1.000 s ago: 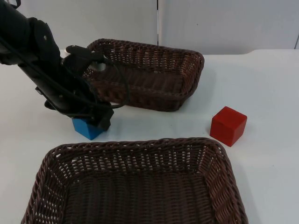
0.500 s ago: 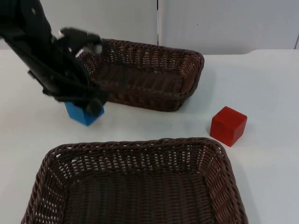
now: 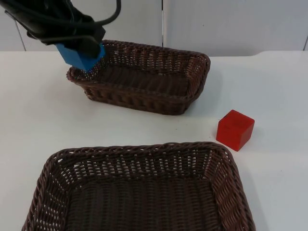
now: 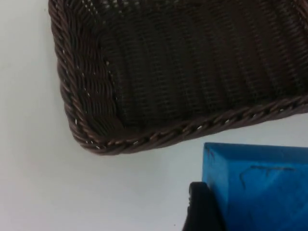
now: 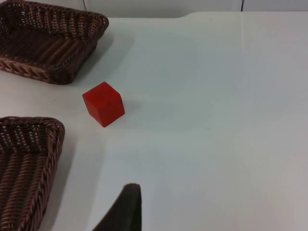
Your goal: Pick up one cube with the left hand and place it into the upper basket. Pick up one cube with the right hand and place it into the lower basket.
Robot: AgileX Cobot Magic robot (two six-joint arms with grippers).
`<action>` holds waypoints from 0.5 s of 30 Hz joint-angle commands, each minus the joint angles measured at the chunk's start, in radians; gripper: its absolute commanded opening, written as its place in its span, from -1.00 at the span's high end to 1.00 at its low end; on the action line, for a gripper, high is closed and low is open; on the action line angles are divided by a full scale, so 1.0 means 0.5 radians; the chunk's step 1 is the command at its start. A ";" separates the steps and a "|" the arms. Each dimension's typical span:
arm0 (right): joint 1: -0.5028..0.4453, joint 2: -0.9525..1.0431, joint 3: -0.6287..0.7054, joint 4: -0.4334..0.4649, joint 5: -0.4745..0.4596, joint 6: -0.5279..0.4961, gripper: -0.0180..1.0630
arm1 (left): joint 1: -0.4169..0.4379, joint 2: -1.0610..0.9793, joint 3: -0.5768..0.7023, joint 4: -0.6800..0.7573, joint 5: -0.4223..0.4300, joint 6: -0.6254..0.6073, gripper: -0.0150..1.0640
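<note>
My left gripper (image 3: 82, 50) is shut on the blue cube (image 3: 81, 56) and holds it in the air in front of the left end of the upper basket (image 3: 192, 60). The left wrist view has the blue cube (image 4: 257, 187) close up, beside that basket's corner (image 4: 103, 144). The red cube (image 3: 235, 129) sits on the table right of both baskets, also seen as the red cube (image 5: 103, 103) in the right wrist view. The lower basket (image 3: 144, 150) is at the front and holds nothing. A right fingertip (image 5: 125, 209) hangs well short of the red cube.
White table (image 3: 269, 86) lies open to the right of the baskets and around the red cube. A grey partition wall (image 3: 216, 24) closes the far side. The lower basket's corner (image 5: 48, 127) lies near the red cube.
My left gripper has lifted the blue cube off the table and raised it nearly straight up, still in front of the upper basket. The red cube has not moved.
</note>
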 commanded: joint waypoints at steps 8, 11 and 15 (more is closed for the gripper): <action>-0.013 -0.008 0.014 -0.004 -0.007 -0.003 -0.99 | 0.003 -0.037 -0.008 -0.074 0.008 -0.013 0.97; -0.013 -0.008 0.014 -0.004 -0.007 -0.003 -0.99 | 0.003 -0.037 -0.008 -0.085 0.008 -0.013 0.97; -0.013 -0.008 0.014 -0.004 -0.007 -0.003 -0.99 | 0.003 -0.037 -0.008 -0.085 0.008 -0.013 0.97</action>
